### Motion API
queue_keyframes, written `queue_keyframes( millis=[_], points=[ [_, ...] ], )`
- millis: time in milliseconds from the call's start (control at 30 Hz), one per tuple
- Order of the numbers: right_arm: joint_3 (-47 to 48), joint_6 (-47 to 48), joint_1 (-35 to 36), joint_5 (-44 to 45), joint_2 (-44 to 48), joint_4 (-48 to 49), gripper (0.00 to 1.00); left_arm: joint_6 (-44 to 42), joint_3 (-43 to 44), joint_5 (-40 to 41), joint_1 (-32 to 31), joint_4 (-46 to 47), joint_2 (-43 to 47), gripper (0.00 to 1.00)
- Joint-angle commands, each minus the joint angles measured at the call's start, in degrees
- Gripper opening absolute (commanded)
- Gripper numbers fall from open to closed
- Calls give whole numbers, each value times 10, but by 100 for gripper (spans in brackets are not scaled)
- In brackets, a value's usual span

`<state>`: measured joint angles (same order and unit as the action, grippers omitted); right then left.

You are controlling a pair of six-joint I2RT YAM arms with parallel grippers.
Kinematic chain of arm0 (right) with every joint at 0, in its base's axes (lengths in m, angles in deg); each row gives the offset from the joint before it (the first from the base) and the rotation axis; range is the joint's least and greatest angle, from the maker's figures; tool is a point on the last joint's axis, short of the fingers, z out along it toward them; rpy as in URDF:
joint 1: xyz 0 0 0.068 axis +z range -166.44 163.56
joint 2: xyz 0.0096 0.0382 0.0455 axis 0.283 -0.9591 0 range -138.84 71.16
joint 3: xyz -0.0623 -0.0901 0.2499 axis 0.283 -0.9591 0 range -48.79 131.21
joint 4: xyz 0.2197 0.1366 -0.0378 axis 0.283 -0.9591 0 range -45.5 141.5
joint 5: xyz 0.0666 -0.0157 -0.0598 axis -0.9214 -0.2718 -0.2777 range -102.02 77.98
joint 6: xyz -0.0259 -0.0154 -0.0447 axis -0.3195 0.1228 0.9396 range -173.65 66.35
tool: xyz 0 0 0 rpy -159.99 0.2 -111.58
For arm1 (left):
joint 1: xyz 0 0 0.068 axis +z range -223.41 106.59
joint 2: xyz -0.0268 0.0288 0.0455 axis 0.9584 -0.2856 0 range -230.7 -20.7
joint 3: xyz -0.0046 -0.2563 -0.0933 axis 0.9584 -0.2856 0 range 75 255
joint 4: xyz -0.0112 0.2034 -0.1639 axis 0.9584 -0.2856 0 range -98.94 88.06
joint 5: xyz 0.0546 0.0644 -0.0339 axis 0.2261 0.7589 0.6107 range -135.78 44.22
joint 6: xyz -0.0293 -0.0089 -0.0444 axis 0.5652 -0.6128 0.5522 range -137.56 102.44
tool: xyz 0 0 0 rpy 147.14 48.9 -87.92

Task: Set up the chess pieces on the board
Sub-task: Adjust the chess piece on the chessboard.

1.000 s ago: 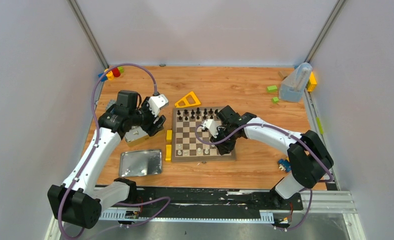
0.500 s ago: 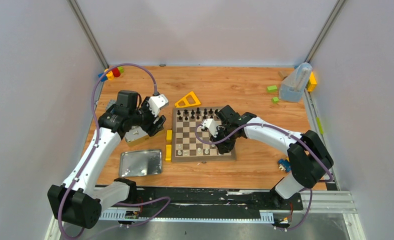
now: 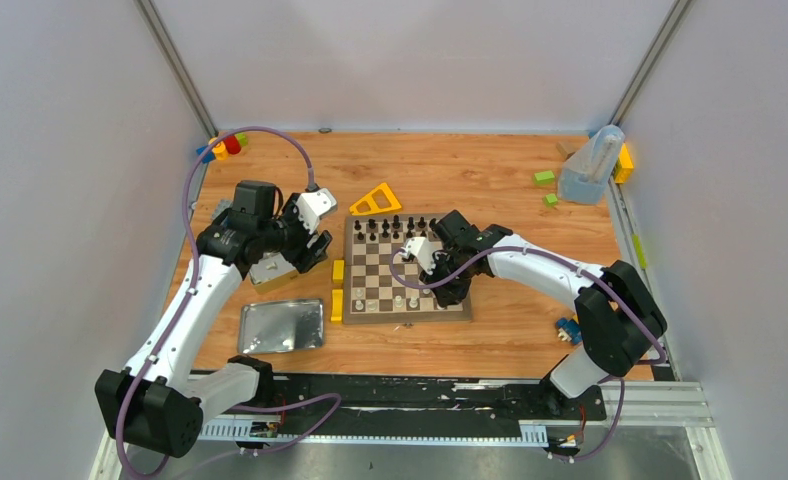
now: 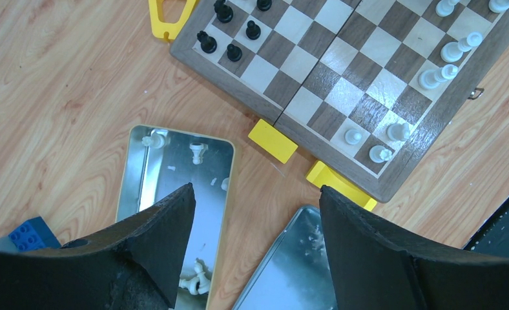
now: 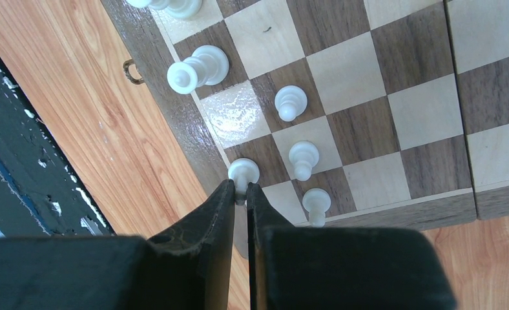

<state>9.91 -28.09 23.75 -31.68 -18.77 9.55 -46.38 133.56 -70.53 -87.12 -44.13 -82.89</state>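
Observation:
The board (image 3: 407,314) lies mid-table, with black chess pieces (image 3: 395,227) along its far rows and white ones near its front edge. My right gripper (image 5: 240,187) is shut on a white piece (image 5: 243,170) on the front-edge square next to the board's near right corner square. Other white pieces (image 5: 290,102) stand beside it. In the top view the right gripper (image 3: 448,295) hangs over the board's front right part. My left gripper (image 4: 257,194) is open and holds nothing. It hovers left of the board (image 4: 342,58) above an open tin (image 4: 145,174) with loose white pieces (image 4: 197,151) inside.
A flat metal tin lid (image 3: 281,326) lies front left. Yellow blocks (image 4: 272,140) rest against the board's left edge and a yellow triangle (image 3: 376,200) lies behind it. A blue brick (image 4: 26,234) is beside the tin. A clear container (image 3: 590,165) and green blocks are at the back right.
The right gripper's fingers have closed onto the white piece at the board's front edge. Both arms have otherwise stayed in place.

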Motion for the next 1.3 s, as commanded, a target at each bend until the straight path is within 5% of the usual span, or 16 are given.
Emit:
queue_keyframes(
  millis=[0,733,1267],
  points=[
    [22,-2,-1,11,0,24,11,5,22,-1,5,1,13,78],
    [18,-2,-1,3,-1,20,17,4,19,-2,4,1,16,80],
    [20,4,-1,-3,10,4,10,3,18,-2,4,0,15,80]
  ],
)
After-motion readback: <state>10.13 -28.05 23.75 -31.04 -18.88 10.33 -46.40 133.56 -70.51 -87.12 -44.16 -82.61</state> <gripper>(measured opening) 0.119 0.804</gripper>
